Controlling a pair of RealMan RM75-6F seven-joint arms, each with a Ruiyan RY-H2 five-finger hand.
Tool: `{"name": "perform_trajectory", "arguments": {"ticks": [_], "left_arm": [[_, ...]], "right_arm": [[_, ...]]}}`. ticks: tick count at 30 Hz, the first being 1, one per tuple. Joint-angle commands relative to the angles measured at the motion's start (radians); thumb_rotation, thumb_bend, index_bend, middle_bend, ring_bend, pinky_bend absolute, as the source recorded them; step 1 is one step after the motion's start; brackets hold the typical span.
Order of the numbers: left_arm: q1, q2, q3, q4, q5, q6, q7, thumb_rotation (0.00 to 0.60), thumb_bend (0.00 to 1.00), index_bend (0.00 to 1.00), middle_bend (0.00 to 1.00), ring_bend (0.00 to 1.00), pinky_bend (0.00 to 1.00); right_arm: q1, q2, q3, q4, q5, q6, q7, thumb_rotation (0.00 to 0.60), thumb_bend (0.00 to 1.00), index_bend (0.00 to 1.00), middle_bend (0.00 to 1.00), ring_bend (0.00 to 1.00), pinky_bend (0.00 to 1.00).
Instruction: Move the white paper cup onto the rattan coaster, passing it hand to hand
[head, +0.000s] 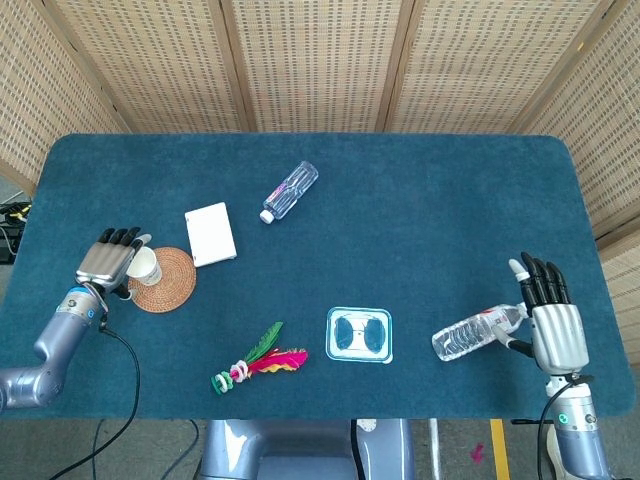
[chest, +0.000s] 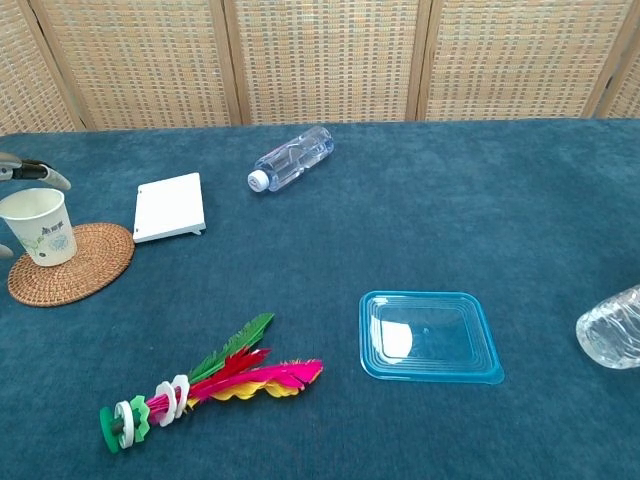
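Observation:
The white paper cup (head: 147, 266) (chest: 38, 227) stands upright on the left part of the round rattan coaster (head: 168, 282) (chest: 82, 268). My left hand (head: 107, 257) sits just left of the cup. Its fingers (chest: 35, 171) stand open around the cup's sides with a small gap and do not grip the cup. At the table's front right, my right hand (head: 549, 318) is held flat with fingers apart and holds nothing. The chest view does not show the right hand.
A white box (head: 210, 233) lies right of the coaster, with a clear bottle (head: 290, 190) further back. A feather shuttlecock (head: 256, 362) and a blue lid (head: 359, 334) lie near the front. A second bottle (head: 476, 333) lies below my right hand.

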Motion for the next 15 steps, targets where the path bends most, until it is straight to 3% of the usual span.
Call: {"name": "perform_trajectory", "arguments": {"ticks": [1, 8, 15], "left_arm": [[0.006, -0.003, -0.008, 0.0, 0.004, 0.001, -0.002, 0.6, 0.19, 0.07, 0.0, 0.0, 0.0], [0.024, 0.005, -0.035, -0.014, 0.025, 0.013, -0.02, 0.6, 0.18, 0.02, 0.0, 0.0, 0.0], [0.069, 0.061, -0.087, -0.091, 0.062, 0.063, -0.116, 0.6, 0.05, 0.0, 0.0, 0.0, 0.0]], "right_arm": [[0.0, -0.001, -0.001, 0.0, -0.001, -0.001, -0.001, 0.6, 0.08, 0.0, 0.0, 0.0, 0.0], [-0.001, -0.001, 0.0, -0.002, -0.001, -0.001, -0.003, 0.6, 0.08, 0.0, 0.0, 0.0, 0.0], [-0.002, 0.002, 0.001, -0.004, -0.002, 0.001, 0.004, 0.6, 0.08, 0.0, 0.0, 0.0, 0.0]]}}
